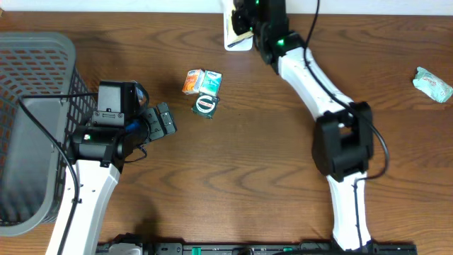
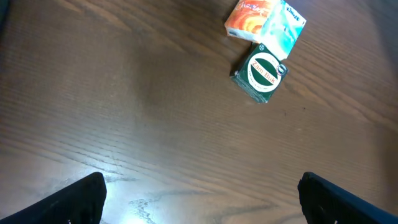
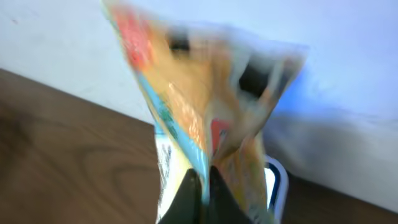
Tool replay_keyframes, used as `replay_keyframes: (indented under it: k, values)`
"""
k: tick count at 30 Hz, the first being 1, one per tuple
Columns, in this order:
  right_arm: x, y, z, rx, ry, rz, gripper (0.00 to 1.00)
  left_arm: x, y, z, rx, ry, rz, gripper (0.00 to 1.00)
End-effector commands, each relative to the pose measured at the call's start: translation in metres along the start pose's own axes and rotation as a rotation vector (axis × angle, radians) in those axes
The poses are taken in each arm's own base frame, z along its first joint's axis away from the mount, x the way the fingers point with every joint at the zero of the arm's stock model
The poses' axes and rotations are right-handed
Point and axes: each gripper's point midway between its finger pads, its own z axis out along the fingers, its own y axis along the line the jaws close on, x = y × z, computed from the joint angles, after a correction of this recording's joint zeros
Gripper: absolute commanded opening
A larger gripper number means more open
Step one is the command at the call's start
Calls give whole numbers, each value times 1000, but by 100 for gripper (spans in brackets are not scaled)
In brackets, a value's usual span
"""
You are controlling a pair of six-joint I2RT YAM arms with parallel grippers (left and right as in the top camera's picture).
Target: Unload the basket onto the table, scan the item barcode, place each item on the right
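I have the right gripper (image 3: 204, 182) closed tight on one edge of a yellow-and-orange packet (image 3: 205, 106), which shows up blurred in the wrist view. It is held at the far edge of the desk (image 1: 241, 177), right over a white stand (image 1: 236, 44). My left gripper (image 2: 200, 190) hangs wide open with nothing between its fingers, near a green box (image 2: 262, 71). An orange box (image 2: 244, 18) and a teal box (image 2: 285, 25) lie touching each other just beyond it. A grey basket (image 1: 35, 85) sits at the left.
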Motion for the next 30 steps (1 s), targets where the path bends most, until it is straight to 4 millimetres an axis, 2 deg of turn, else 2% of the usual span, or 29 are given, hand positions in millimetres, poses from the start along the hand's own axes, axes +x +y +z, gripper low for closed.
replay_keyframes:
  k: [1, 8, 12, 14, 17, 19, 22, 26, 29, 30]
  values:
    - [-1, 5, 11, -12, -50, -2, 1, -4, 2, -2, -12, -11, -2, 98]
    - [-10, 1, 12, -9, -104, -6, 1, -4, 2, -2, -12, -11, -2, 98]
    - [-4, 2, 13, -20, -77, 19, 1, -4, 2, -2, -12, -11, -2, 98]
    - [6, 10, 13, -60, -36, 26, 1, -4, 2, -2, -12, -11, -2, 97]
    - [28, 26, 12, -128, 52, 35, 12, -4, 2, -2, -12, -11, -2, 98]
    - [43, 30, 12, -131, 114, 37, 15, -4, 2, -2, -12, -11, -2, 98]
    - [65, 39, 13, -144, 184, 3, 20, -4, 2, -2, -12, -11, -2, 98]
    - [96, 61, 20, -184, 240, -80, 25, -4, 2, -2, -12, -11, -2, 98]
    - [121, 74, 27, -208, 276, -119, 38, -4, 2, -2, -12, -11, -2, 98]
    - [126, 76, 29, -211, 284, -122, 39, -4, 3, -2, -13, -11, -2, 98]
